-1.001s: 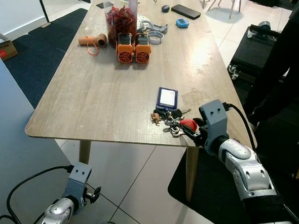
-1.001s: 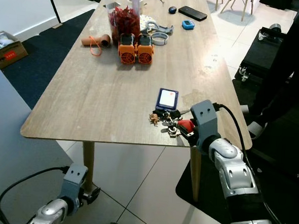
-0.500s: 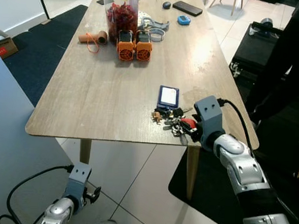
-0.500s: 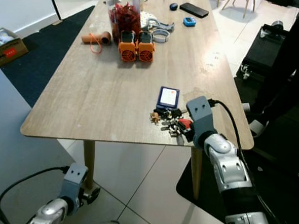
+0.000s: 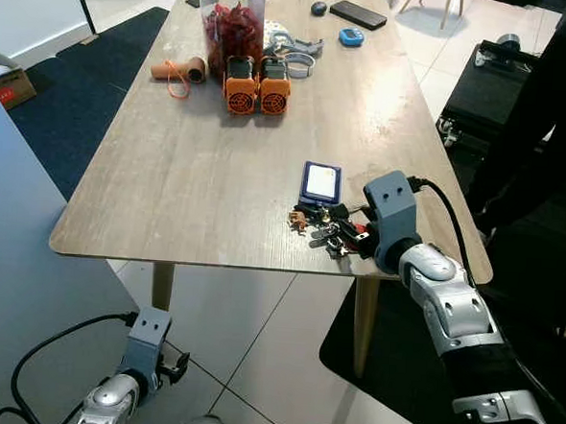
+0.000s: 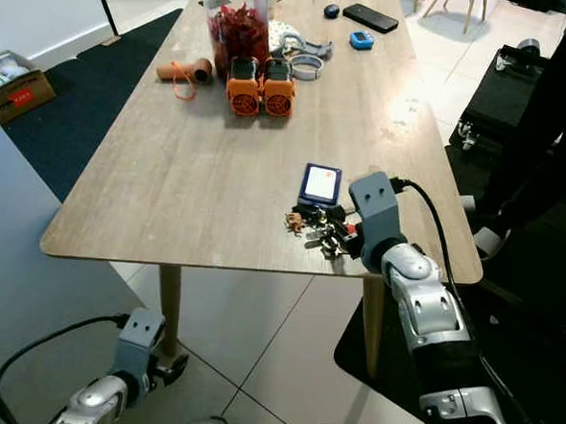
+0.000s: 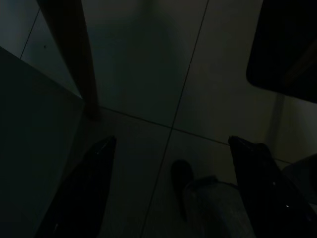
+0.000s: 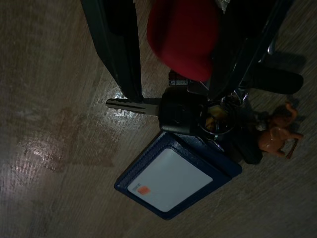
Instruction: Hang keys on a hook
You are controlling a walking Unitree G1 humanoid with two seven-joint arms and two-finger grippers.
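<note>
I've set my right end effector (image 8: 173,44) spread astride the keys (image 5: 328,232) on the desk (image 5: 199,168), ready to pinch their red fob (image 8: 184,37).

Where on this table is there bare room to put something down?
The table is bare from the orange devices down to its near edge, left of the card holder. Crowded: the far end, and around the keys at the right gripper.

On the wooden table (image 5: 189,182) I count one bunch of keys (image 5: 328,232), one blue card wallet (image 5: 320,182), two orange blocks (image 5: 253,84), one black phone (image 5: 358,14), and one cardboard tube (image 5: 176,70).
</note>
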